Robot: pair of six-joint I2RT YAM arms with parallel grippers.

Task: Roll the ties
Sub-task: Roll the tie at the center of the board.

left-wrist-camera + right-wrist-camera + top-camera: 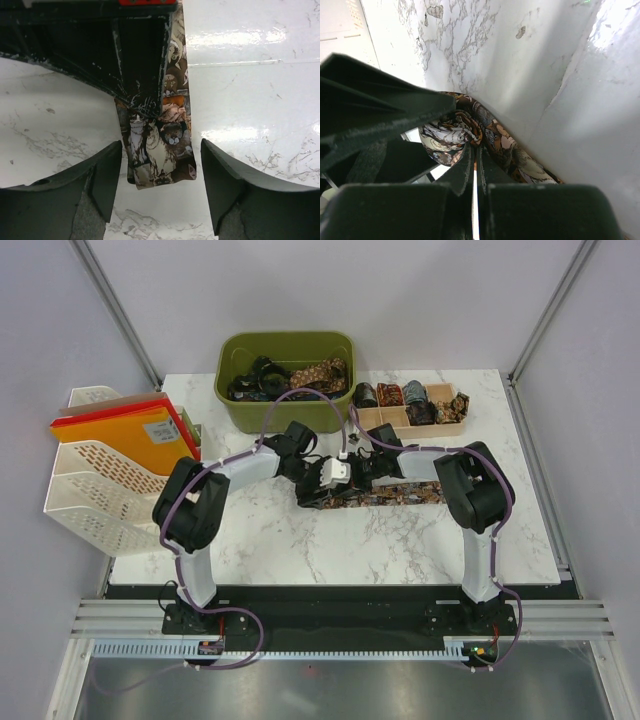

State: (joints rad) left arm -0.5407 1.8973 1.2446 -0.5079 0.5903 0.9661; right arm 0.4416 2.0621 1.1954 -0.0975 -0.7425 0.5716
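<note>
Brown-gold patterned tie [400, 494] lies flat across the middle of the marble surface [300, 540] in the top view. From the left wrist we see the left gripper [160, 167], jaws apart astride the tie's end. From the right wrist, the right gripper [475, 160] has its jaws together, pinching the curled start. If that pinch slips, we judge the coil could spring loose.

The top external view looks down from above and behind the arm bases and takes in the whole tabletop [330, 540], near edge to far edge. The left wrist view sits just behind the left claw [161, 144] and faces straight down, very close to the marble. The right wrist view looks along the right claw [475, 150], tilted so the tabletop rises like a wall, and closer still. All three views share the tie [400, 495] lying at mid-tabletop.
</note>
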